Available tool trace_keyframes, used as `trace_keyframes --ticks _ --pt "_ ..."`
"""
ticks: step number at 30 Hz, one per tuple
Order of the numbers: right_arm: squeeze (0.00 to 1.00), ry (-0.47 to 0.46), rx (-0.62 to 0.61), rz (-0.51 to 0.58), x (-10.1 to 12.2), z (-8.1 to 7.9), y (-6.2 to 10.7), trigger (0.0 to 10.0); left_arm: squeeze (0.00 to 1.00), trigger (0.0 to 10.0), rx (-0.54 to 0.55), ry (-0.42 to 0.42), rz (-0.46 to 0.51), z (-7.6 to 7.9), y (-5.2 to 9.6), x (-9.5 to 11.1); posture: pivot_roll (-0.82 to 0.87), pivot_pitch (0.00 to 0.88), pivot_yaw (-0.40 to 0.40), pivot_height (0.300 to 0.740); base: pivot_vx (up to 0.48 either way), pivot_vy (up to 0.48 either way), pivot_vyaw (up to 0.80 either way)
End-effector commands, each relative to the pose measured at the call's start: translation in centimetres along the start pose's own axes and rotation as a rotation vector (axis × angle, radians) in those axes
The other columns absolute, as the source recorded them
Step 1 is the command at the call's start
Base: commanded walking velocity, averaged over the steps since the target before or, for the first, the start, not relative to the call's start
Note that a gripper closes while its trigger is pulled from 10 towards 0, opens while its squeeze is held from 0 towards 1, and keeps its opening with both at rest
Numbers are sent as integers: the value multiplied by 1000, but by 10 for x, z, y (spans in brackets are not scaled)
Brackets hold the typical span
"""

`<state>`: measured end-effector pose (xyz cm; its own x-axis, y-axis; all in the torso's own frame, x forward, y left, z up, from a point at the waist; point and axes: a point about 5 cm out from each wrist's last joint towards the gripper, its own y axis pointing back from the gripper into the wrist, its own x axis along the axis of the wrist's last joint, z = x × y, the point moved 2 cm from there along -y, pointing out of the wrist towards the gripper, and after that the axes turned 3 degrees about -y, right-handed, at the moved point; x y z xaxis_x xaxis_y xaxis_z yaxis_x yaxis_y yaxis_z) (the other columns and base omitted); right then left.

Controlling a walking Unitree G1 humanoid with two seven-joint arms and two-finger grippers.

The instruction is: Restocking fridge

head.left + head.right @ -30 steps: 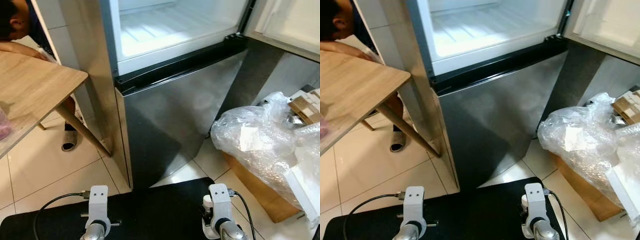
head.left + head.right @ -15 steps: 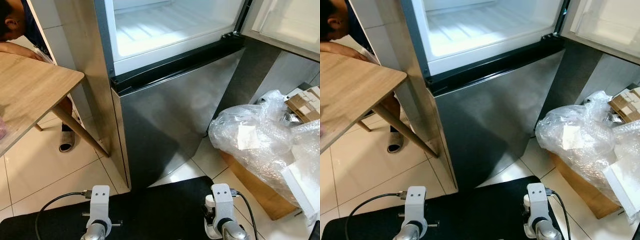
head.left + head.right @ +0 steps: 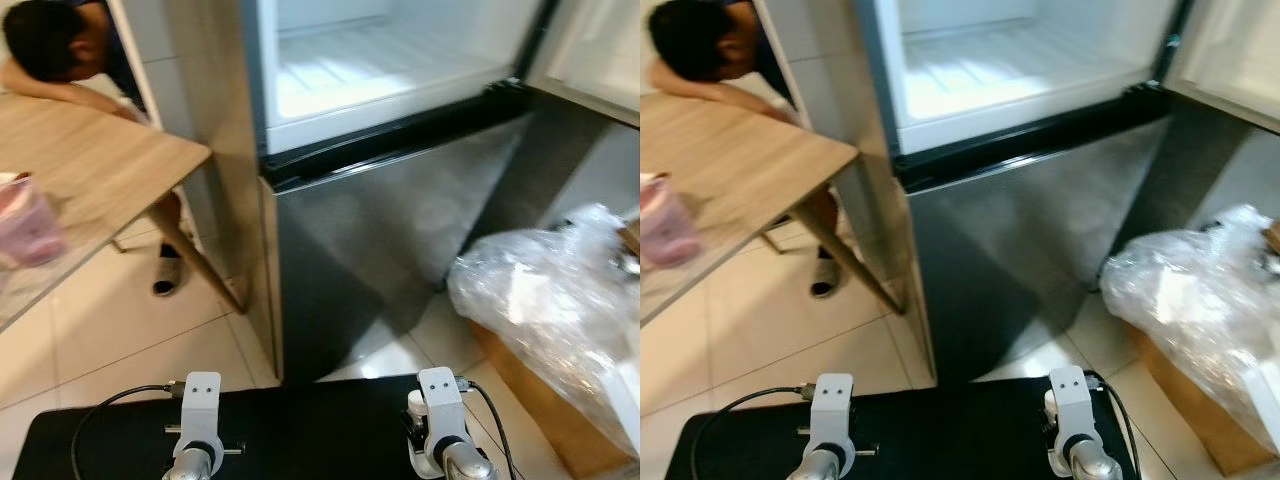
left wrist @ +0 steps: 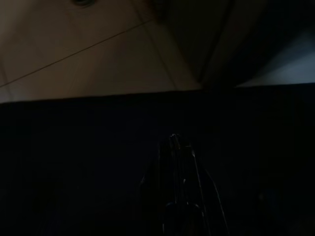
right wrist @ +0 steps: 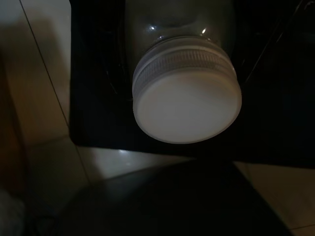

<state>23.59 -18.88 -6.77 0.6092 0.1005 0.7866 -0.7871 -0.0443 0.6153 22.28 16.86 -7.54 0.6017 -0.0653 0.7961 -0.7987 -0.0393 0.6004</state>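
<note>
Head view: the fridge (image 3: 400, 70) stands open ahead, a person (image 3: 60, 50) far left. Left wrist view: the left gripper (image 4: 179, 162) hangs with fingers together. Right wrist view: your right gripper clasps a white-lidded jar (image 5: 187, 98); raise it level toward the shelf.

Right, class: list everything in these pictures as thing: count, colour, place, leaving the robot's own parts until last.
Fridge: one, dark steel, straight ahead, upper compartment open and white inside.
Table: one, light wood, front left.
Cup: one, pink, on the table's near edge.
Person: one, leaning on the table's far side.
Plastic wrap: one clear bundle over a brown box, right.
Jar: one, white lid, in the right end effector.
Left end effector: one, black, hanging in shade.
</note>
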Motion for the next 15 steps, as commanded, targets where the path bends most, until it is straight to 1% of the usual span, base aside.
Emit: trace_keyframes --ticks 1,12,15 --pt "0 1 -1 -8 -4 -1 2 10000 0 10000 2 -14 -15 -2 2 -6 -136 90 -20 740 0 0 800" --pt "0 -1 -1 -4 -3 -3 1 10000 0 10000 7 -17 -10 -5 2 -4 -131 90 -17 740 0 0 785" --pt "0 -14 -8 -2 -3 -3 1 10000 0 10000 6 -19 -12 -5 2 -4 -131 89 -16 740 0 0 0"
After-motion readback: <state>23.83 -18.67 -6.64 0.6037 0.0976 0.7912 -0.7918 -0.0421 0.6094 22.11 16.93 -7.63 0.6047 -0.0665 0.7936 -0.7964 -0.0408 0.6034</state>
